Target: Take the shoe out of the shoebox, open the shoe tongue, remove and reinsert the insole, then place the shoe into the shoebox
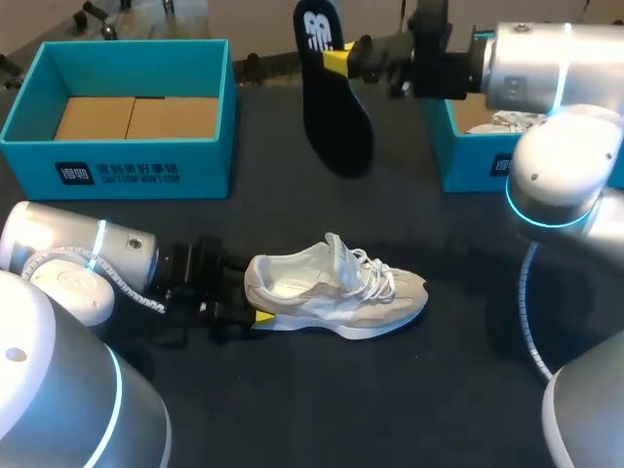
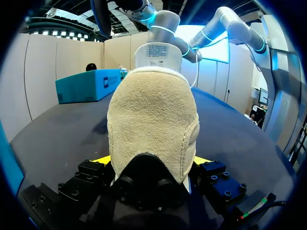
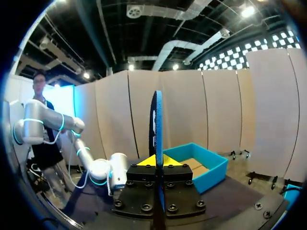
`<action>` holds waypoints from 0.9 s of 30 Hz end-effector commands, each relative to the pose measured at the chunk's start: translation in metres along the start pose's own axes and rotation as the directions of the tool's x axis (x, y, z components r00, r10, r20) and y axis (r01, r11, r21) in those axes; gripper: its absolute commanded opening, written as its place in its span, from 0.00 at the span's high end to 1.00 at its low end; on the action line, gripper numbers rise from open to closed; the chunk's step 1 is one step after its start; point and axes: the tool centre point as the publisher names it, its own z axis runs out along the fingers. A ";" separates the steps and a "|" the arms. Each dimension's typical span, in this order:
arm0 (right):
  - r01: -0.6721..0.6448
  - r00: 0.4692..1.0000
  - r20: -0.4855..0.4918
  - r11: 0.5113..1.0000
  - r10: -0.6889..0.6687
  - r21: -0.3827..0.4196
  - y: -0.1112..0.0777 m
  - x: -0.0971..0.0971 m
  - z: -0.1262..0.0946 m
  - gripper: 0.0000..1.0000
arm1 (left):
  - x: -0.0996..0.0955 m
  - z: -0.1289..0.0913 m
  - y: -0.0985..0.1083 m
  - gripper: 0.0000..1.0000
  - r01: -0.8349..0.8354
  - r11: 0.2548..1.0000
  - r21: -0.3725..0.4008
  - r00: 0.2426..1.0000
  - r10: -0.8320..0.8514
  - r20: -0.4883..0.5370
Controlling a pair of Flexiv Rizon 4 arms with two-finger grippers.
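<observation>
A white and beige shoe (image 1: 336, 292) lies on its sole on the dark table, toe toward the right. My left gripper (image 1: 255, 297) stands wide around its heel, one yellow tip on each side, shut on it. In the left wrist view the suede heel (image 2: 153, 120) fills the gap between the fingers of the left gripper (image 2: 152, 163). My right gripper (image 1: 336, 60) holds the black insole (image 1: 336, 102) in the air over the far middle of the table. In the right wrist view the insole (image 3: 156, 124) stands edge-on in the shut right gripper (image 3: 157, 162).
An open teal shoebox (image 1: 136, 171) with a cardboard floor stands at the far left, and shows as the teal box (image 3: 213, 165) in the right wrist view. A second teal box (image 1: 468, 161) at the far right is partly hidden by my right arm; the left wrist view shows it (image 2: 88, 85).
</observation>
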 end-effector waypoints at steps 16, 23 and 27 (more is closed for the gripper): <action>-0.179 0.980 -0.107 0.978 0.168 -0.103 0.037 0.014 0.001 1.00 | -0.001 0.000 0.000 1.00 0.001 1.000 -0.004 1.000 -0.001 -0.002; -0.179 0.980 -0.107 0.978 0.168 -0.103 0.037 0.014 0.001 1.00 | -0.001 0.000 0.000 1.00 0.001 1.000 -0.004 1.000 -0.001 -0.002; -0.179 0.980 -0.107 0.978 0.168 -0.103 0.037 0.014 0.001 1.00 | -0.001 0.000 0.000 1.00 0.001 1.000 -0.004 1.000 -0.001 -0.002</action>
